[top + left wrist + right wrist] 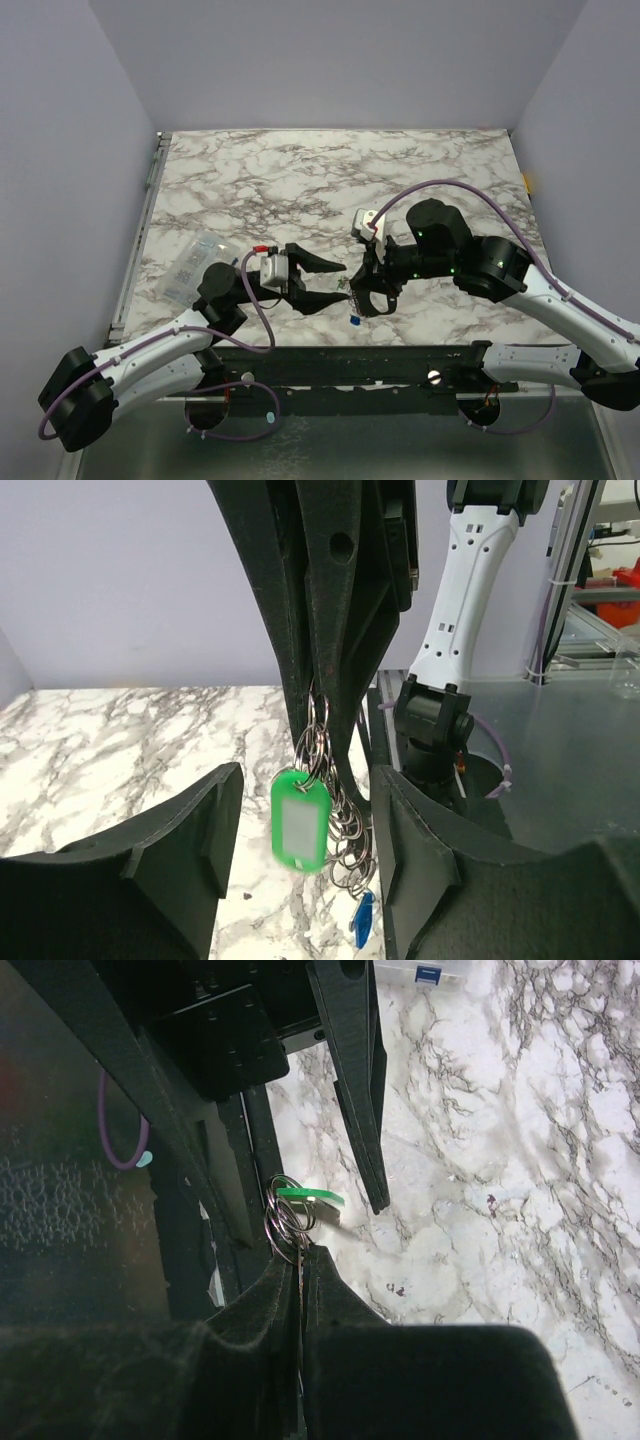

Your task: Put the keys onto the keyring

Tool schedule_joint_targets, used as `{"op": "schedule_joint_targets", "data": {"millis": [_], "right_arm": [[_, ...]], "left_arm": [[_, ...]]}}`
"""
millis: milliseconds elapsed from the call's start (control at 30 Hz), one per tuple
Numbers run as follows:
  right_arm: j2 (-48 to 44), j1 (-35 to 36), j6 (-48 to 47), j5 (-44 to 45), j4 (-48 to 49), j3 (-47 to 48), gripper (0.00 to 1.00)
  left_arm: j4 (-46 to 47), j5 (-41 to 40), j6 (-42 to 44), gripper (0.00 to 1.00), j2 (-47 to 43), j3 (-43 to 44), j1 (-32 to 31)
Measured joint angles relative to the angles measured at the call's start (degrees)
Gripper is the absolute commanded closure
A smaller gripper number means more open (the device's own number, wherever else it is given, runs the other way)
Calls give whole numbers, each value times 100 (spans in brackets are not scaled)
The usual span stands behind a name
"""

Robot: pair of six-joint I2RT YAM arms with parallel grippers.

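The keyring (322,742) hangs in the air as a bunch of silvery loops, just above the near edge of the marble table (300,180), between the two arms. The green key (299,821) dangles from it with its flat plastic head facing the left wrist camera. The blue key (363,918) hangs lower down at the bottom of the bunch. I cannot tell how either key is threaded on. The right gripper (318,702) comes down from above with its jaws pressed tight together, pinching the upper loops of the ring. In its own wrist view the ring sticks out right at the closed tips. The left gripper (345,283) reaches in from the left with its jaws partly apart and nothing between them in its grasp. One finger stands on each side of the green key, close to it but not touching. Off to the left, well away from all this, a clear plastic box (195,262) lies flat on the table.
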Motion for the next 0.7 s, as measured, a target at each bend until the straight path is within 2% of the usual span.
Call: {"op": "schedule_joint_targets", "data": {"millis": [100, 167, 400, 433, 500, 567, 700], "right_arm": [[2, 0, 0, 0, -2, 9, 99], [2, 0, 0, 0, -4, 11, 99], [17, 0, 0, 0, -9, 11, 99], [24, 0, 0, 0, -13, 11, 99], [39, 0, 0, 0, -20, 11, 99], [44, 0, 0, 0, -31, 11, 99], [52, 0, 0, -2, -44, 11, 99]], "left_arm": [[-48, 2, 87, 41, -105, 0, 7], [-72, 0, 138, 45, -162, 0, 17], [-162, -11, 177, 70, -201, 0, 42], [-166, -13, 177, 71, -201, 0, 42], [-175, -11, 175, 67, -199, 0, 42], [-186, -11, 175, 55, -190, 0, 42], [-197, -9, 170, 48, -149, 2, 42]]}}
